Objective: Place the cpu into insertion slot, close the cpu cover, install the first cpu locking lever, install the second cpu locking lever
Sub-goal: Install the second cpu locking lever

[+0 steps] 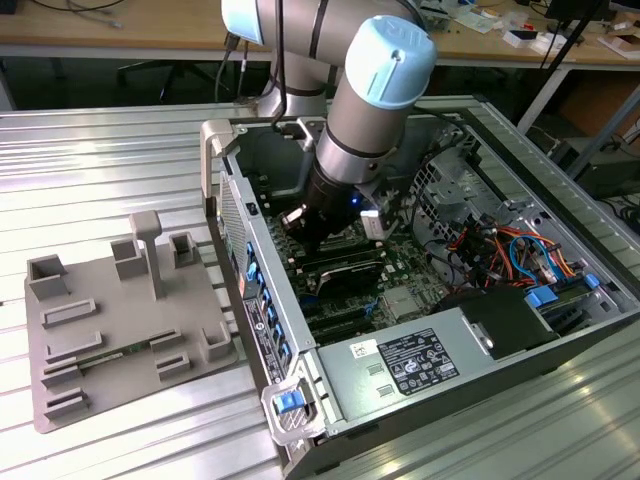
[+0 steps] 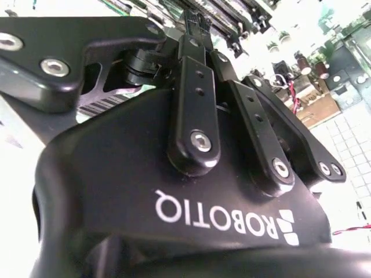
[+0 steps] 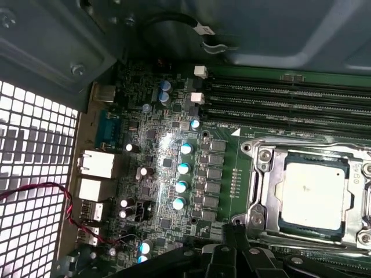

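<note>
Silver-grey square cpu (image 3: 313, 198) sits flat in the dark silvery-rimmed insertion slot (image 3: 272, 200), I judge placed; thin silvery cpu cover (image 3: 261, 174) frames it. Black gripper (image 2: 200, 26) hangs low over the green motherboard (image 3: 162, 145); it is shut and holds nothing

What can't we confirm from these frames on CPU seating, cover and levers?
- Insertion slot, first wrist view: the picture edge cuts off its far side; the cpu lies inside the frame, but full seating is unclear.
- Cpu cover: latched or just resting, cannot tell; no locking lever can be made out.
- Exterior view: the arm hides the socket area.
- Gripper, second wrist view: its own body blocks the fingertips.
</note>
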`<state>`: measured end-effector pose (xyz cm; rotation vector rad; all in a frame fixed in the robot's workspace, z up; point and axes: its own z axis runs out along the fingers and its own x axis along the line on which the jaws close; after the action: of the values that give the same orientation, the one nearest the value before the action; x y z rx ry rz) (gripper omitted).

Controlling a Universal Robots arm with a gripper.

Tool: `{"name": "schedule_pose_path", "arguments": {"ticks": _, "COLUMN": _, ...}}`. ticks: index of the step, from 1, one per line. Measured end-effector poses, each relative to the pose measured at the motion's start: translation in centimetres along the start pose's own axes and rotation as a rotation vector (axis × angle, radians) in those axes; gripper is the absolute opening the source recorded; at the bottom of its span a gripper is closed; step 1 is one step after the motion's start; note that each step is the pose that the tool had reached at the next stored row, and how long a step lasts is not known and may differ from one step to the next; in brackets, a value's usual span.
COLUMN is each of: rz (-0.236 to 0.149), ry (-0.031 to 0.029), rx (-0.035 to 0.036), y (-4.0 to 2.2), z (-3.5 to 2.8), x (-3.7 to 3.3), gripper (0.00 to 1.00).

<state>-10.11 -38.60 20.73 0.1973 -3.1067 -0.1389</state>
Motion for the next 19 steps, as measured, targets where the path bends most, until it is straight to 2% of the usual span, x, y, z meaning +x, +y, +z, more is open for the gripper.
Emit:
{"name": "schedule_pose_path", "arguments": {"ticks": 2, "rz": -0.006, "ry": -0.0001, "rx": -0.0047, "y": 0.21, "z": 0.15, "x": -0.03, "gripper": 0.11}}
{"name": "schedule_pose_path", "arguments": {"ticks": 7, "rz": -0.01, "ry": -0.0005, "rx": -0.011, "y": 0.55, "z": 0.52, "x": -0.09, "gripper": 0.11}}
{"name": "schedule_pose_path", "arguments": {"ticks": 12, "rz": -0.01, "ry": -0.0009, "rx": -0.0126, "y": -0.09, "z": 0.56, "x": -0.01, "gripper": 0.11}}
{"name": "schedule_pose_path", "arguments": {"ticks": 13, "rz": -0.01, "ry": -0.0004, "rx": -0.0106, "y": -0.14, "z": 0.44, "x": 0.02, "gripper": 0.11}}
{"name": "schedule_pose_path", "arguments": {"ticks": 15, "rz": -0.01, "ry": -0.0005, "rx": -0.0113, "y": -0.14, "z": 0.23, "x": -0.04, "gripper": 0.11}}
{"name": "schedule_pose_path", "arguments": {"ticks": 16, "rz": -0.01, "ry": -0.0002, "rx": -0.0121, "y": -0.15, "z": 0.2, "x": -0.24, "gripper": 0.11}}
{"name": "schedule_pose_path", "arguments": {"ticks": 17, "rz": -0.01, "ry": 0.002, "rx": -0.0153, "y": -0.24, "z": 0.18, "x": -0.97, "gripper": 0.11}}
{"name": "schedule_pose_path", "arguments": {"ticks": 18, "rz": -0.01, "ry": 0.0047, "rx": -0.0259, "y": -0.35, "z": 0.14, "x": -1.83, "gripper": 0.11}}
{"name": "schedule_pose_path", "arguments": {"ticks": 19, "rz": -0.01, "ry": 0.0056, "rx": -0.03, "y": -0.39, "z": 0.13, "x": -2.19, "gripper": 0.11}}
